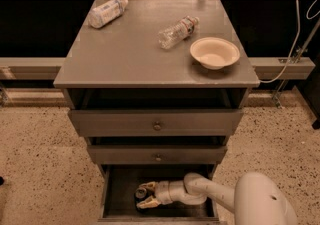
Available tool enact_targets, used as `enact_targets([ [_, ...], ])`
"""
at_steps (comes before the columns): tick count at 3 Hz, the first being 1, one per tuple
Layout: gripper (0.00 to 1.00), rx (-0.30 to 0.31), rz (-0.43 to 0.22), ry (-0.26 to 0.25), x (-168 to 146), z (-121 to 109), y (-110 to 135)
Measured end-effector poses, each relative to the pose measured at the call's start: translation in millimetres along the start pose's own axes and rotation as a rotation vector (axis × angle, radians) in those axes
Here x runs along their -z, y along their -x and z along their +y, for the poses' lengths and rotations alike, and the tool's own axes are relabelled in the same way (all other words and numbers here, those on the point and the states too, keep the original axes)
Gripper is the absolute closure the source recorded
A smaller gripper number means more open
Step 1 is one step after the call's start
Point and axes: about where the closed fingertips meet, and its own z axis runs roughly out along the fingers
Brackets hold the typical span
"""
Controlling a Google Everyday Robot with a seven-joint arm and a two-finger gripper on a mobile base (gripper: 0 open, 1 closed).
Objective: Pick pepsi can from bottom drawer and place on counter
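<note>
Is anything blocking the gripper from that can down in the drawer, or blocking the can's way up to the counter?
Nothing visible does. The gripper is inside the bottom drawer, right at the pepsi can. The counter carries two bottles and a bowl, but its front left part is bare.

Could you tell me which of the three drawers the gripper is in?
The bottom drawer, lowest and pulled furthest out; the gripper is inside it, under the knobbed top drawer and middle drawer.
</note>
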Motion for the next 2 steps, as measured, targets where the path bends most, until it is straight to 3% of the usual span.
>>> enact_targets([
  [2,0.88,-0.016,-0.024,0.032,-5.8,1.9,-4.0],
])
